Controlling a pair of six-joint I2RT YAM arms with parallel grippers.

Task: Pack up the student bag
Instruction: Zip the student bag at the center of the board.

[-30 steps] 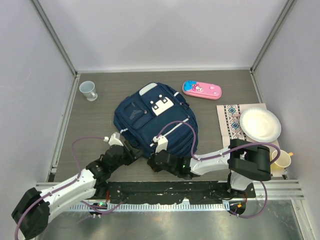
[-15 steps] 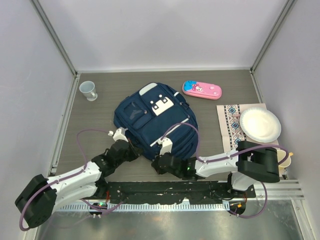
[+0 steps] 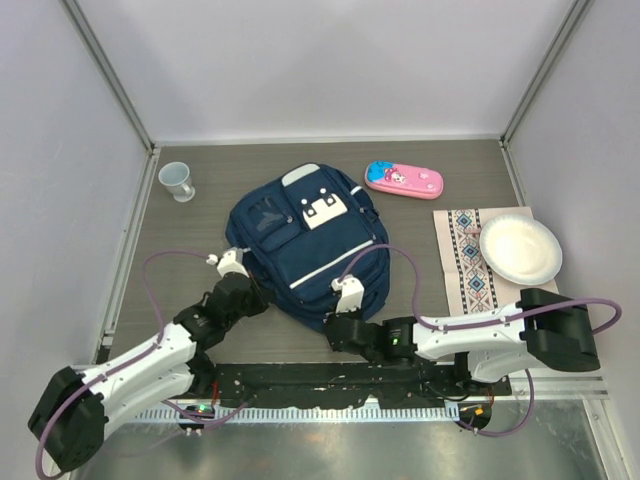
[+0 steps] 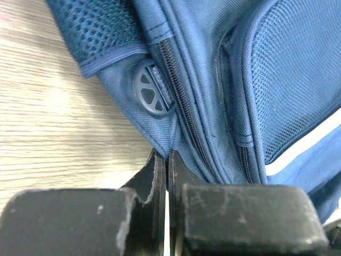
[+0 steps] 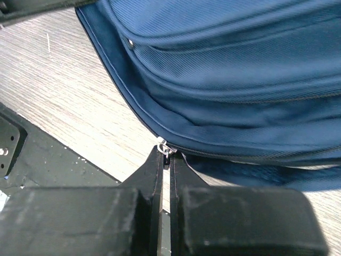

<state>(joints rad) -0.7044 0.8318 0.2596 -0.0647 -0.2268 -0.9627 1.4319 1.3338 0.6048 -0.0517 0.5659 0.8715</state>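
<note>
The student bag [image 3: 305, 240] is laid flat, front pockets up, at the middle of the bench [image 3: 190, 240].

In the top view both arms are seen at its near edge. The left tool [image 3: 238, 268] is at the near-left side and the right tool [image 3: 347, 290] at the near-right side. How the jaws stand cannot be told there.

In the left wrist view the tool is shown closed narrow, with a corner of blue fabric pinched at its tips below a round grey fitting [image 4: 151, 94]. In the right wrist view the tool is shown closed on a small metal zip pull [image 5: 164, 144].

Counted from above:
- one bag
- one pink pencil case [image 3: 403, 179], far right
- one cup [image 3: 177, 181], far left
- one white plate [image 3: 520, 248] on one patterned mat [image 3: 465, 265], right
</note>
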